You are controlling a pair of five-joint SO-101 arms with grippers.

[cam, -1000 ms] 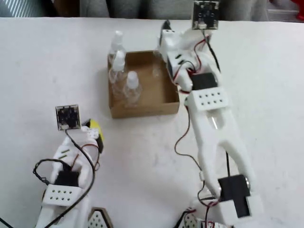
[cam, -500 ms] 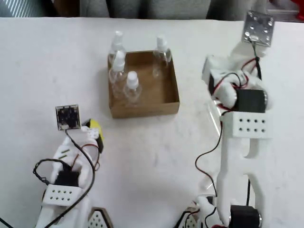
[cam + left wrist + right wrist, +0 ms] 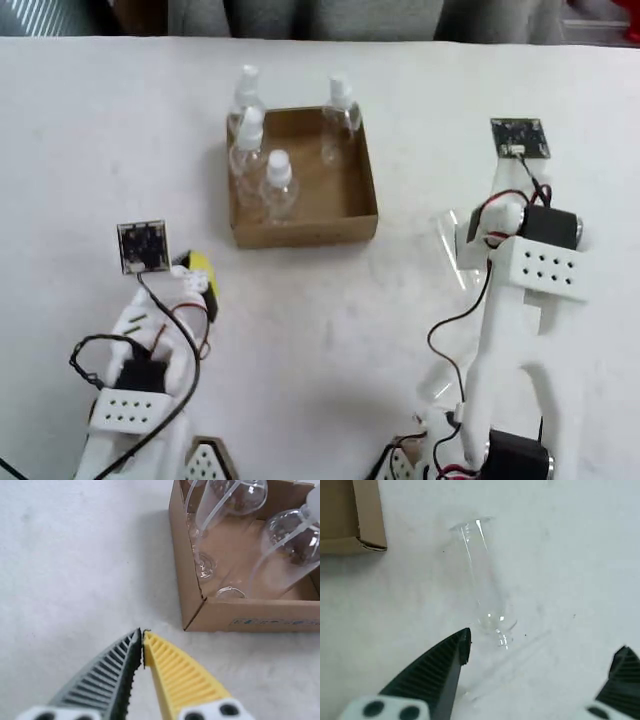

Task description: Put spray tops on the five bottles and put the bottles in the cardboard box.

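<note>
Clear capless bottle (image 3: 482, 580) lies flat beneath right fingers (image 3: 440, 672), spread wide; left fingers (image 3: 172, 675) closed, empty.

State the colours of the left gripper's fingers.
Left gripper: one finger dark grey, one yellow; clearest in left wrist view.

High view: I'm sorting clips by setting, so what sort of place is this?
Probably a robotics lab bench: the left arm and right arm, wiring exposed, sit at a plain white table beside a cardboard box holding clear spray bottles.
</note>
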